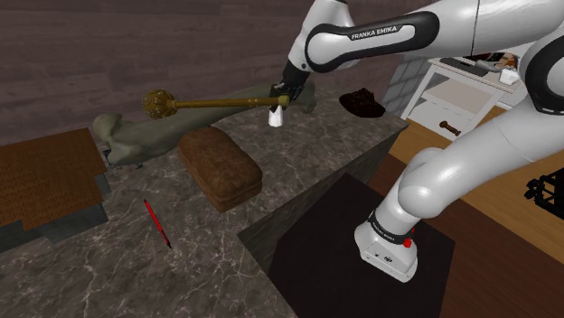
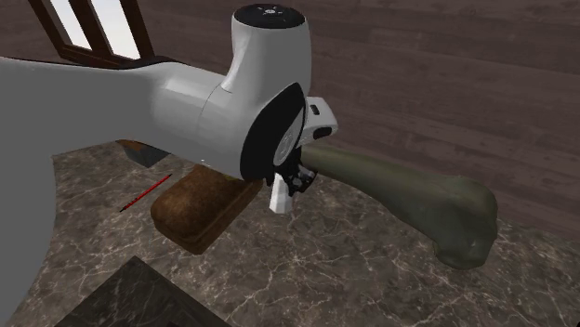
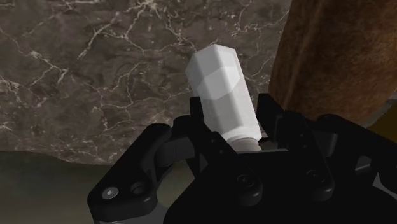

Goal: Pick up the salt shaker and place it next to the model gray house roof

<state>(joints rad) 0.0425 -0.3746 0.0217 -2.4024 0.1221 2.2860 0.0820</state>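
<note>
The dark marbled desk [image 1: 298,167] spans the shoulder view, and the white arm [image 1: 361,41] reaches from the stand toward eleven o'clock. At the desk's nine-o'clock edge lies a model roof [image 1: 45,176] with a brown top and grey sides. An olive-green bundle [image 1: 126,135] lies at nine o'clock from the arm's end, and a brown loaf-shaped block [image 1: 220,165] at seven o'clock. A brass-coloured club [image 1: 217,102] with a knobbed head stretches away toward nine o'clock. A thin red pen [image 1: 156,223] lies farther out, toward seven o'clock.

The black pincer [image 1: 278,101] points down at the desk's far part. In it sits the white salt shaker [image 1: 277,116], well apart from the roof. Its long axis is near upright, in line with the pincer, and its broader faceted end points to six o'clock, at the desk. Whether that end touches the marble I cannot tell. In the wrist view the fingers [image 3: 275,118] stand only a shaker's width apart, clamped on its narrower end.
</note>
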